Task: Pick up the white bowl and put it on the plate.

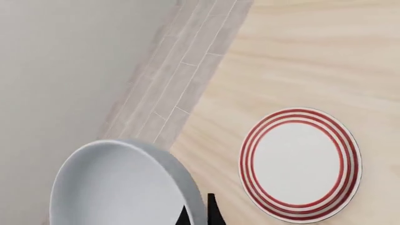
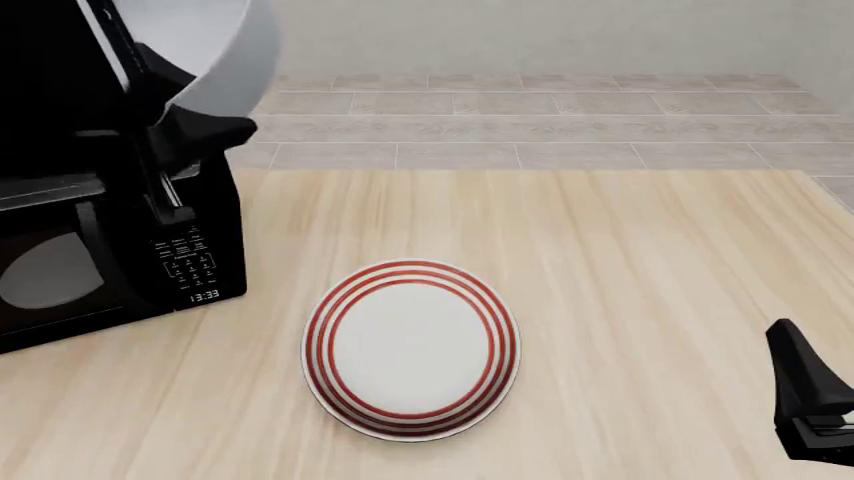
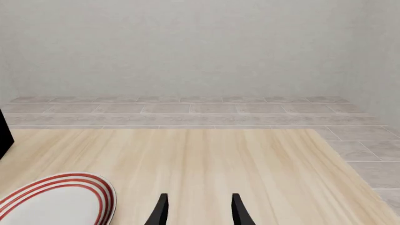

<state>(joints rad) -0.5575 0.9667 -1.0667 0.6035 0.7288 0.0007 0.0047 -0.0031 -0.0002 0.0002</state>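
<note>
The white bowl [image 2: 214, 45] hung high in the air at the far left of the front view, tilted so that its hollow faced sideways, above the black microwave [image 2: 120, 270] that stood at the table's [image 2: 641, 300] left edge. The left claw [image 1: 200, 216] held it by the rim: in the left wrist view one dark fingertip [image 1: 214, 213] lay outside the bowl's wall and the other [image 1: 183, 216] just inside it, the two nipped narrow on the thin edge. Much of the left arm merged with the dark microwave in the front view.

The plate [image 2: 410, 348] lay flat on the table, near the front edge and a little left of centre, just beside the microwave's front corner but not touching it. Nothing stood on it. Bare wood ran open from its right rim to the table's right edge, and from its far rim to the table's far edge, where grey floor tiles [image 2: 534, 130] began.

The right claw [image 3: 198, 211] sat low at the front right corner, well apart from the plate, its fingers spread wide with only bare table between them. In the right wrist view the plate's ringed rim showed off to one side, clear of the fingertips
</note>
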